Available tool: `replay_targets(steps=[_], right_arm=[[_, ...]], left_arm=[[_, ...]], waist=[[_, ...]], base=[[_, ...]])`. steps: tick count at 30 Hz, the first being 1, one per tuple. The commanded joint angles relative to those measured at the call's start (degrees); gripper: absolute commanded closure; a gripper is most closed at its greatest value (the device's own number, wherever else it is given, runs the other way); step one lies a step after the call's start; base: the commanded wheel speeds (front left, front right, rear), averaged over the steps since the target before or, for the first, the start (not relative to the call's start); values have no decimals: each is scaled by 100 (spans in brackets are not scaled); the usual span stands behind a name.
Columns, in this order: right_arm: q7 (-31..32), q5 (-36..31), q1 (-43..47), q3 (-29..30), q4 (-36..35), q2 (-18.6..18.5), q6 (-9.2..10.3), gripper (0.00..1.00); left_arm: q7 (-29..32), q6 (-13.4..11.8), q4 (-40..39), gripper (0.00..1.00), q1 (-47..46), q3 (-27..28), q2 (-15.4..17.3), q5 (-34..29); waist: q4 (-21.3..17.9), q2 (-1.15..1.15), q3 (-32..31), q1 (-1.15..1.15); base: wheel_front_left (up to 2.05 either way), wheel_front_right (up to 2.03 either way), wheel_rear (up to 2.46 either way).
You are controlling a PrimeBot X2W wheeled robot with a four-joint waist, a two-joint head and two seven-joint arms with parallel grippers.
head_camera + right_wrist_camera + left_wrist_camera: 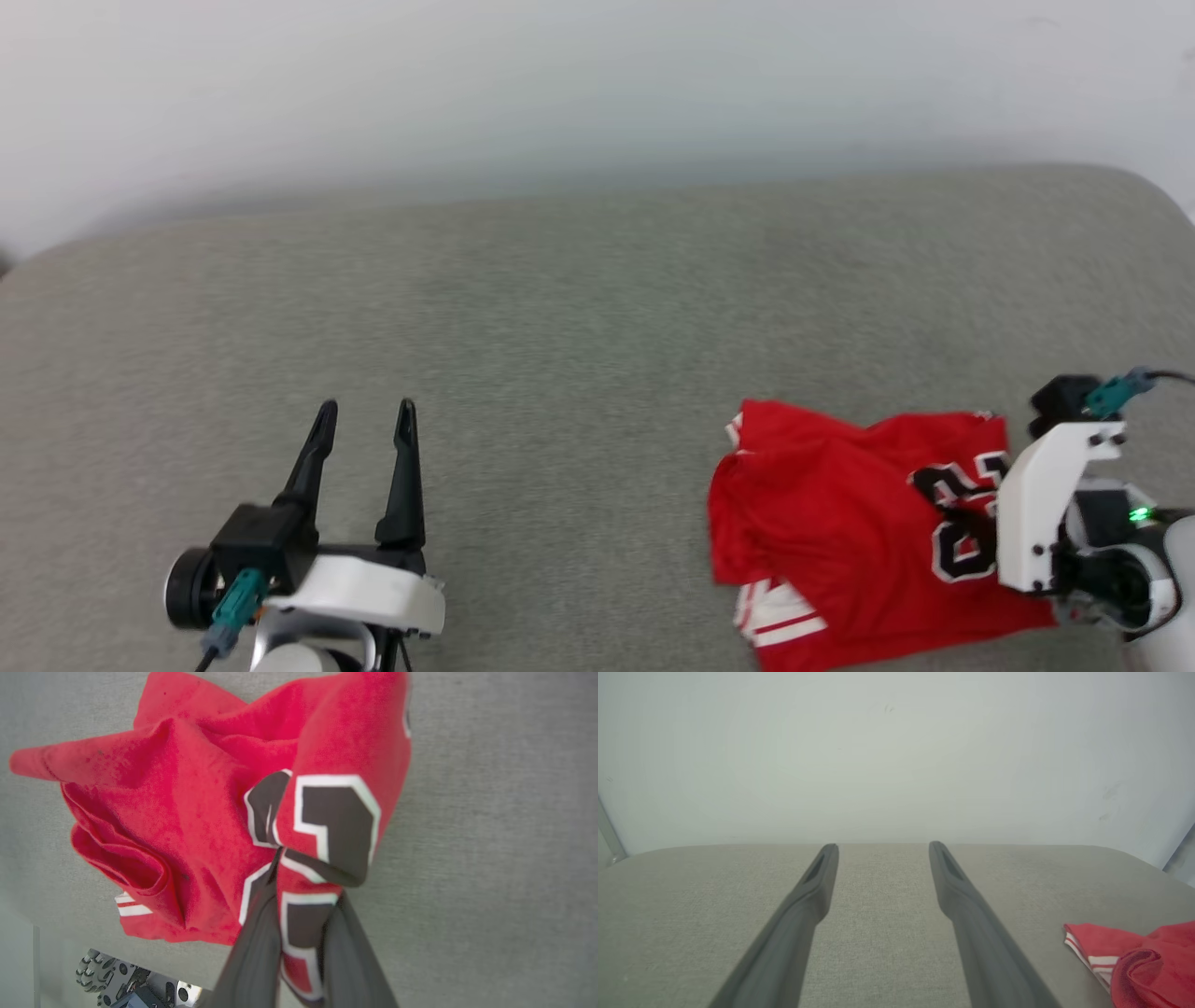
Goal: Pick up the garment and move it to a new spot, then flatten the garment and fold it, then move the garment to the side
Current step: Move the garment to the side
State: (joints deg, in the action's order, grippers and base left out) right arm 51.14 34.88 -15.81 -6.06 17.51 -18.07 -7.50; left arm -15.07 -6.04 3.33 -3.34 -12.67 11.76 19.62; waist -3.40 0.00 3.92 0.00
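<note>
Fabric at the black number is pinched between the jaws of the right gripper (306, 882), which are clenched on a raised fold of the garment (187, 812). Gripping near the middle rather than at an edge probably suits the first step, since a bunched heap only has to be carried to a new spot, not kept flat. The garment sits at the lower right of the head view, on the grey table (560, 327) and close to its near edge. Most of it appears to rest on the surface; whether the pinched part is off the table I cannot tell. It is a red jersey, crumpled and doubled over itself, with deep folds at the left of the right wrist view. Its black digits, edged in white, pucker around the grip, and a white sleeve edge with red stripes pokes out at the heap's lower left. The left gripper (366, 411) hovers at the lower left of the head view, well apart from the garment, jaws spread wide and holding nothing. It is likely kept clear until flattening calls for two arms.
</note>
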Motion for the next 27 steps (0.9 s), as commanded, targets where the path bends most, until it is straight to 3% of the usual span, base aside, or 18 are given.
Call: replay_targets(steps=[1, 7, 16, 19, 24, 25, 26, 27], right_arm=[[-145, -193, -240, -31, 101, -182, 2, 100], [-790, -792, -843, 151, 446, -746, 2, 100], [-1906, -1264, -1821, 953, 1171, -1346, 3, 100], [-2312, -1439, -2167, 1324, 1418, -1436, 3, 100], [-2816, -1799, -2600, 1775, 1875, -1283, 3, 100], [-2937, -1867, -2654, 1826, 1988, -1218, 3, 90], [-3083, -1939, -2694, 1860, 2083, -1157, 3, 64], [-3264, -2071, -2733, 1916, 2197, -1129, 3, 14]], left_arm=[[-11, 38, -77, 0, -178, -7, -14, -69], [46, 161, -268, 0, -737, -156, 121, -272], [434, 336, -826, 0, -1771, -359, 384, -658], [581, 398, -1030, 0, -2100, -419, 475, -780], [763, 449, -1287, 0, -2427, -521, 543, -909], [781, 455, -1311, 0, -2463, -549, 546, -931], [801, 468, -1321, 0, -2493, -568, 548, -940], [811, 481, -1325, 0, -2526, -591, 542, -933]], waist=[[-621, 0, 356, 0], [-1143, 0, 1204, 0], [-1348, 0, 2579, 0], [-1370, 0, 2983, 0], [-1393, 0, 3406, 0], [-1391, 0, 3460, 0], [-1390, 0, 3496, 0], [-1386, 0, 3529, 0]], base=[[0, 0, 0], [0, 0, 0], [0, 0, 0], [0, 0, 0], [0, 0, 0], [0, 0, 0], [0, 0, 0], [0, 0, 0]])
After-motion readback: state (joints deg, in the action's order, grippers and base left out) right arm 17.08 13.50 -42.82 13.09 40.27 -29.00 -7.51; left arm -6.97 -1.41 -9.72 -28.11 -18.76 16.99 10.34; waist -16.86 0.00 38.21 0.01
